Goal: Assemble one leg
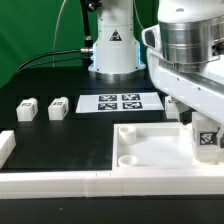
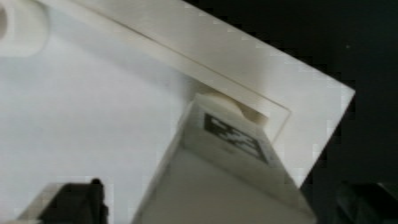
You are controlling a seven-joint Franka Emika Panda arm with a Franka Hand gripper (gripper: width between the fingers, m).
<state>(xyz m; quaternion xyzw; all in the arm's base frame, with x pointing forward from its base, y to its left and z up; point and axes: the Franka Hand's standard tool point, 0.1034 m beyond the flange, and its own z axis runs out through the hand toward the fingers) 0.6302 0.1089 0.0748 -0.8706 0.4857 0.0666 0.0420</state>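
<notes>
One leg [image 1: 207, 138], a small white block with a black-and-white tag, stands in the corner socket of the large white tray-like part [image 1: 150, 150] on the exterior view's right. My gripper [image 1: 198, 124] hangs over it. In the wrist view the leg [image 2: 231, 150] rises between my dark fingers [image 2: 71, 203]. The gripper [image 2: 214, 208] is open: a clear gap shows on one side of the leg, and the other finger lies close beside it. Two more legs [image 1: 26, 109] [image 1: 58, 108] lie on the black table at the exterior view's left.
The marker board [image 1: 122, 102] lies behind the tray part, in front of the robot base [image 1: 112, 55]. A low white rail [image 1: 90, 181] runs along the table's front edge, and a short piece [image 1: 5, 148] stands at the left.
</notes>
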